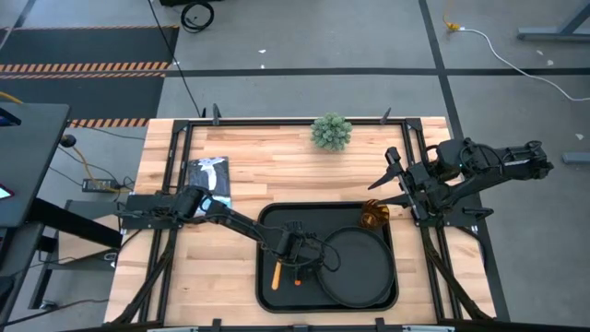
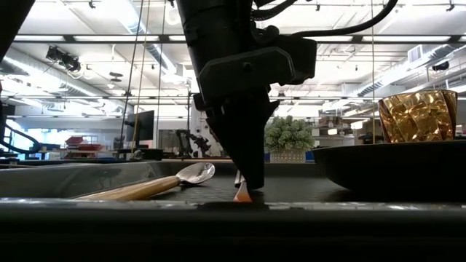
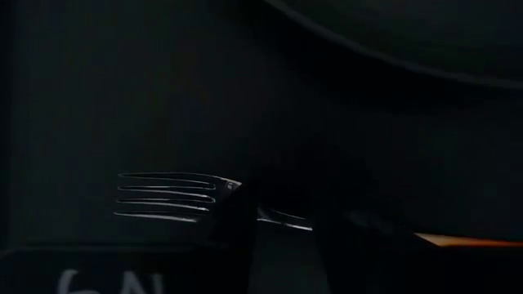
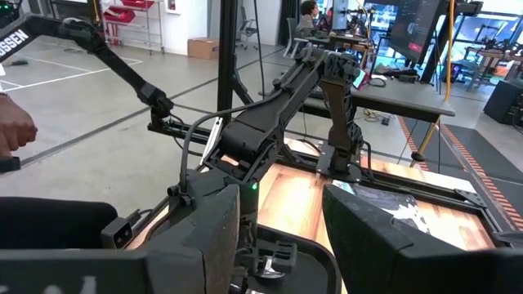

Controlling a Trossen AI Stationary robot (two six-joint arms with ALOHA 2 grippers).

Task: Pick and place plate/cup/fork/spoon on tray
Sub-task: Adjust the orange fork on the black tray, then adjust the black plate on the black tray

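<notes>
**Left pincer down on the fork, last piece down at the tray**

My left pincer (image 1: 300, 251) is low over the tray (image 1: 269, 219), fingers part open around the fork's neck, just behind the tines. In the low view the orange handle end sits at or just above the tray floor under my fingers; can't tell if it's fully resting. My right pincer (image 1: 395, 184) waits w/ fingers spread above the worktop (image 1: 267, 166), just beside the tray's far right corner.

Progress, as I judge it: nearly done. Plate (image 1: 355, 267) lies on the tray's right half, cup (image 1: 373, 218) stands upright in the far right corner, spoon (image 2: 156, 183) lies flat on the tray's left part. The fork is down at the tray too, resting or nearly so, my fingers still open around it.

Fork looks: four thin silver tines, level and side by side, slim metal neck, orange handle running off past my fingers. Small, light, prob slippery
</notes>
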